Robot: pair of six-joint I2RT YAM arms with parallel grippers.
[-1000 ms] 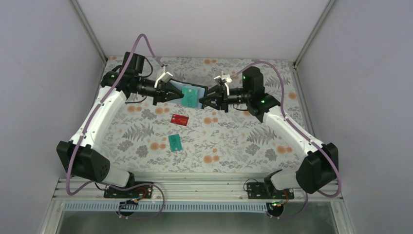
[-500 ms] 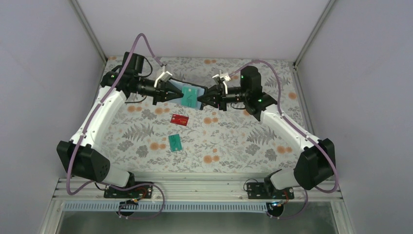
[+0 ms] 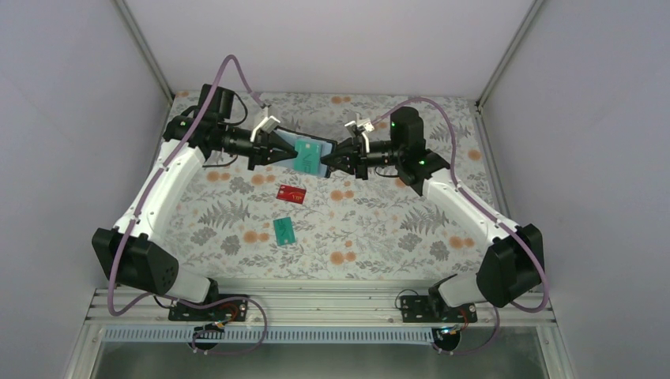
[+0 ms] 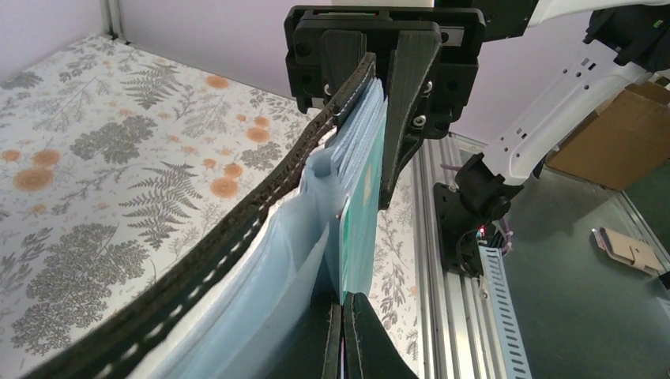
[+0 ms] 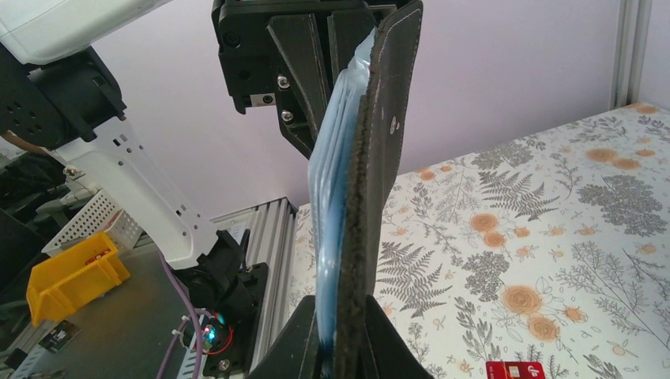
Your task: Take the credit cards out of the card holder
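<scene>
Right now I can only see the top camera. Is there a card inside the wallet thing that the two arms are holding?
Observer: Yes. The left wrist view shows a teal card standing edge-on between the pale blue sleeves of the card holder.
Operator: Is the right gripper pinching that card?
Observer: The right gripper is shut over the holder's far edge, where the card ends. Whether the card is between its pads, I cannot tell.
Operator: And the left gripper?
Observer: The left gripper is shut on the teal card's near edge.

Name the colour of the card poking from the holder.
Teal card; clearest in left wrist view.
</scene>
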